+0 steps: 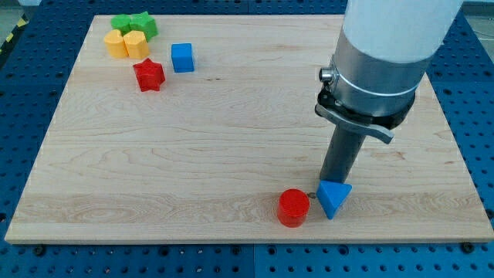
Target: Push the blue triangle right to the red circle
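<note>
My arm [390, 46] comes down from the view's top right as a broad white column, then a grey collar with a dark clamp, then the straight dark rod. The rod stands upright over the near right part of the desk [231, 147]. There is no hand on this arm, so nothing opens, closes or grips; the rod only ends in my tip [333, 182], which sits at the desk surface, its very end partly hidden behind the block in front of it.

Nearest the view's bottom edge lie the two task blocks. The red circle [293, 207] is a short, flat-topped cylinder of bright red. Just beside it, at about its 2 o'clock, is the blue triangle [333, 198], a solid blue wedge with one corner pointing toward the view's bottom. The two look almost touching; a thin gap may remain. The triangle lies at 6 o'clock from my tip, right against the rod.

Far off, at about 10 o'clock, is a cluster well apart from these: a red star [149, 75], a blue cube [182, 57], two yellow blocks [126, 44], and, farthest, two green blocks [134, 24].
</note>
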Motion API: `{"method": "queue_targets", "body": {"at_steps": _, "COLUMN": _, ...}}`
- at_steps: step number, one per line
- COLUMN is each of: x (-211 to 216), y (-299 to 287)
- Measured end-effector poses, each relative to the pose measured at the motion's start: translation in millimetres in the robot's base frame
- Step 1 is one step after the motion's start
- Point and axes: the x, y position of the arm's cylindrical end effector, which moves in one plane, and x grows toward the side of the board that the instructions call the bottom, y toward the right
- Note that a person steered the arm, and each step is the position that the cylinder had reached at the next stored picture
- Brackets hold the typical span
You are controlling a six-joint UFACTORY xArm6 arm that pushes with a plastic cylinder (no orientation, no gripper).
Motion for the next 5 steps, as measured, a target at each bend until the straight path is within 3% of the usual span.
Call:
{"method": "queue_targets", "body": {"at_steps": 2, "x": -4, "y": 2}}
{"method": "queue_targets", "body": {"at_steps": 4, "x": 37, "y": 10}}
{"method": "queue_targets", "body": {"at_steps": 5, "x": 31, "y": 4}}
